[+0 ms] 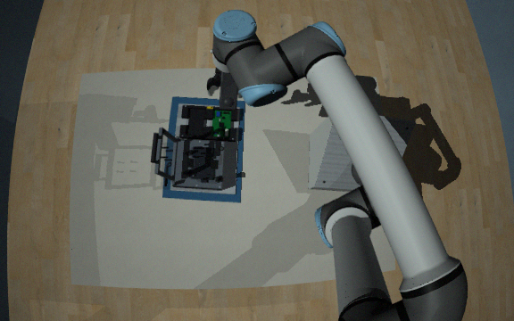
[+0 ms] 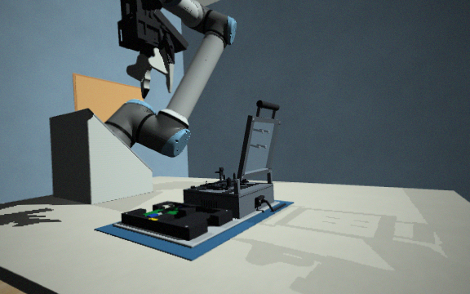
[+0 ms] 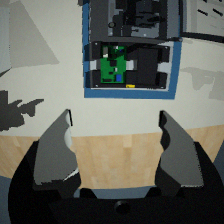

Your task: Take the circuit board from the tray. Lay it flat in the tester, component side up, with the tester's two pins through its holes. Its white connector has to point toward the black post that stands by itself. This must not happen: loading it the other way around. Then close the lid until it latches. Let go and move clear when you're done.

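Hovering gripper, jaws apart, nothing held, green PCB in tray, no legible txt.

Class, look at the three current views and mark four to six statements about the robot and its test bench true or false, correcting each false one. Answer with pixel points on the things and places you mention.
1. The green circuit board (image 1: 222, 123) (image 3: 113, 69) lies in the black tray (image 1: 196, 117) (image 2: 157, 224) (image 3: 147, 67). True.
2. The tester's lid (image 2: 259, 143) is shut. False: it stands raised.
3. The gripper (image 2: 157, 93) (image 3: 115, 111) holds the board between its fingers. False: its fingers stand apart with nothing between them.
4. Tray and tester (image 1: 205, 165) (image 2: 255, 196) (image 3: 137, 20) both stand within the outline of a blue mat (image 1: 168, 194) (image 2: 192, 254) (image 3: 130, 94). True.
5. The lid's handle (image 2: 268, 105) is bright red. False: it is black.
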You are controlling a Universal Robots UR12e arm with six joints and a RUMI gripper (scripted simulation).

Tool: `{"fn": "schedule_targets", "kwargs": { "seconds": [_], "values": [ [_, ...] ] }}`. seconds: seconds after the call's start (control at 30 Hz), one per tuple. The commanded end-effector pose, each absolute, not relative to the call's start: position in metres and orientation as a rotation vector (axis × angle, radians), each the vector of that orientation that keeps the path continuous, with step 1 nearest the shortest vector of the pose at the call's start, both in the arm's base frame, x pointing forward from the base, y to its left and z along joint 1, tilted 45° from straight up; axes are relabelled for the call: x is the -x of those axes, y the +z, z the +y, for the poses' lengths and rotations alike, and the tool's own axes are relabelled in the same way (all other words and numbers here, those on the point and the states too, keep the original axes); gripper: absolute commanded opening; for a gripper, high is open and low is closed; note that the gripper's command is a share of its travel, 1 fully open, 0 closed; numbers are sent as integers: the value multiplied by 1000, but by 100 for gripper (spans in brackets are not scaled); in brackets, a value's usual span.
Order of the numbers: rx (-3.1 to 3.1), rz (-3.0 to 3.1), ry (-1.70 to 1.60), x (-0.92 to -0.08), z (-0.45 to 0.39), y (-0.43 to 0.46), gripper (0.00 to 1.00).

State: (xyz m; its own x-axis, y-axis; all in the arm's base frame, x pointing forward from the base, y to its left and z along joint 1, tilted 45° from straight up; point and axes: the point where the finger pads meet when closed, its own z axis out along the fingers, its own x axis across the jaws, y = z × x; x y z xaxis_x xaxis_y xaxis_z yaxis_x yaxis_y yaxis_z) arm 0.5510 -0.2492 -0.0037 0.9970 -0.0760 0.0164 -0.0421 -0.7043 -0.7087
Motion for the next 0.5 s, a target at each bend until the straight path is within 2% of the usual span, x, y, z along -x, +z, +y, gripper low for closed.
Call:
{"fn": "schedule_targets", "kwargs": {
  "seconds": [0.0, 0.47],
  "values": [
    [2354, 82, -58, -552, -245, -9, 59],
    [2354, 82, -58, -556, -202, -52, 59]
  ]
}}
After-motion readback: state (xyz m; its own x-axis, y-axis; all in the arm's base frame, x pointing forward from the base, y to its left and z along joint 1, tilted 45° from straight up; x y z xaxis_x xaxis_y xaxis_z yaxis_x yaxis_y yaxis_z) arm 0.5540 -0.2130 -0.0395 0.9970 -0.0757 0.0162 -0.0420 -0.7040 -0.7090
